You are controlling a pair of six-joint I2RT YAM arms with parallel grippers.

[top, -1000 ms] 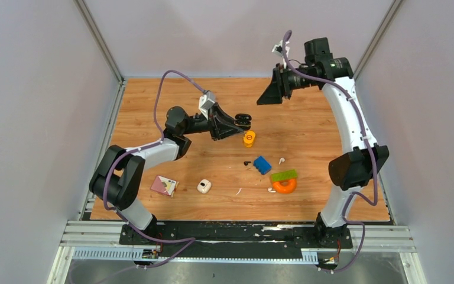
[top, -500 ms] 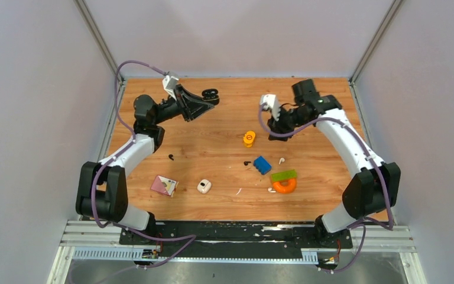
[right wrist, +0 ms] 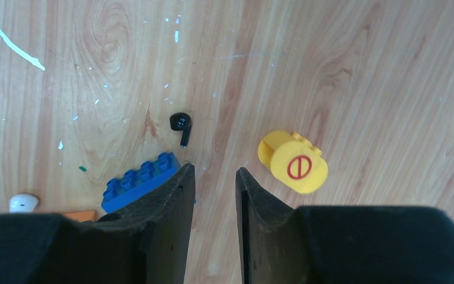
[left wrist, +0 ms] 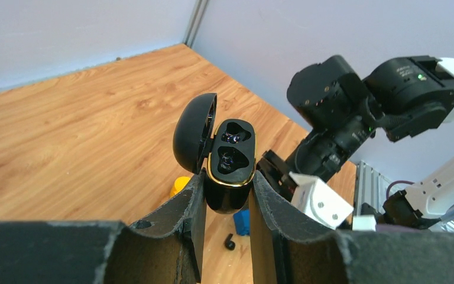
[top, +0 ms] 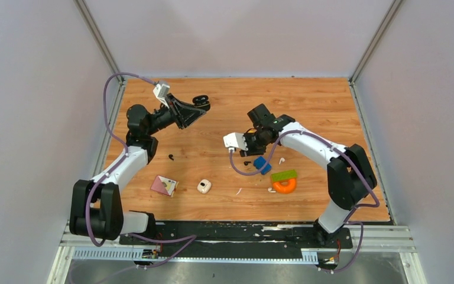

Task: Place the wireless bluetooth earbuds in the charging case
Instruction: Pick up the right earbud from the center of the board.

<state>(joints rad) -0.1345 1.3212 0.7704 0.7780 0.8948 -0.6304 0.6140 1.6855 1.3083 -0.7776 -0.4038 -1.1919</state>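
Left arm (top: 124,165) stretched far-left, left fingers (left wrist: 180,225) pinched tight; right arm (top: 313,145) folded inward (low), right fingers (right wrist: 168,207) narrowly parted.

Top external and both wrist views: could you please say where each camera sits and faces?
Top external: above, behind the left arm and right arm, both whole, looking down on the table.
Left wrist: looks along the left end effector, shut on the open black case.
Right wrist: looks down past the open right end effector at a black earbud.
Shared: both wrist views show the yellow block.
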